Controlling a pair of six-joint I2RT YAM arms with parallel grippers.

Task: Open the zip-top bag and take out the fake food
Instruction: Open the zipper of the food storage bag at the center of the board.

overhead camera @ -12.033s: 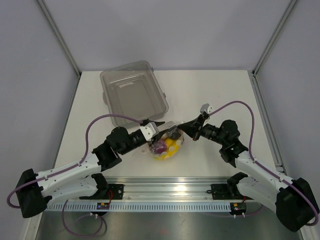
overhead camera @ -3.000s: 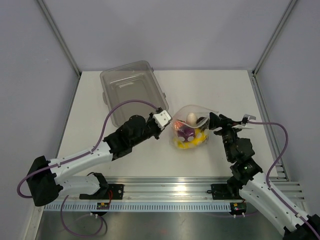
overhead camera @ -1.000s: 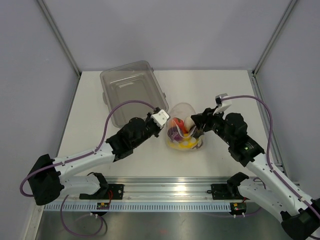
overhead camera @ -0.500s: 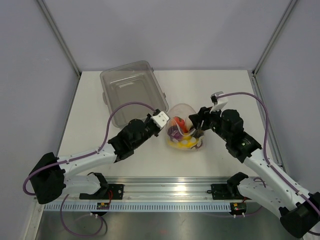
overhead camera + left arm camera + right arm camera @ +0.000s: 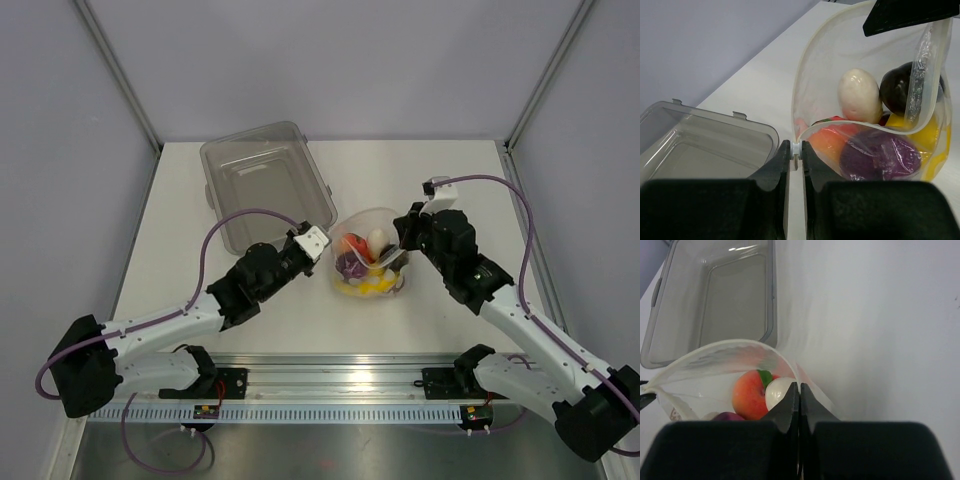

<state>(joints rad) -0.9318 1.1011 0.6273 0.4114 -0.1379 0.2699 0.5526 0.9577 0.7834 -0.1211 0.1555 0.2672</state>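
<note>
In the middle of the top view the zip-top bag (image 5: 365, 222) sits on the white table (image 5: 450, 180), with its mouth pulled wide open into a round hoop. The left claw (image 5: 326, 253) comes in from the lower left and its two black fingers are squeezed tight on the left edge of the bag. In the left wrist view you can see that claw (image 5: 796, 150) pinching the white rim of the bag (image 5: 840, 55) at the bottom middle of the frame. The right claw (image 5: 400, 250) comes in from the right, and its fingers are pressed together too. In the right wrist view that claw (image 5: 799, 390) is closed at the spot where the bag's rim (image 5: 720, 352) runs into it, so it looks to be pinching the right edge of the bag. The fake food (image 5: 362, 268) is all inside the bag. I can see a white egg-shaped piece (image 5: 859, 95), a dark round piece (image 5: 897, 87), a purple piece (image 5: 880, 157), a peach (image 5: 750, 392) with a bit of green on it, and some yellow (image 5: 922, 137) at the right. A clear grey tub (image 5: 265, 185) sits in the upper left of the top view, just beside the bag but not touching it
</note>
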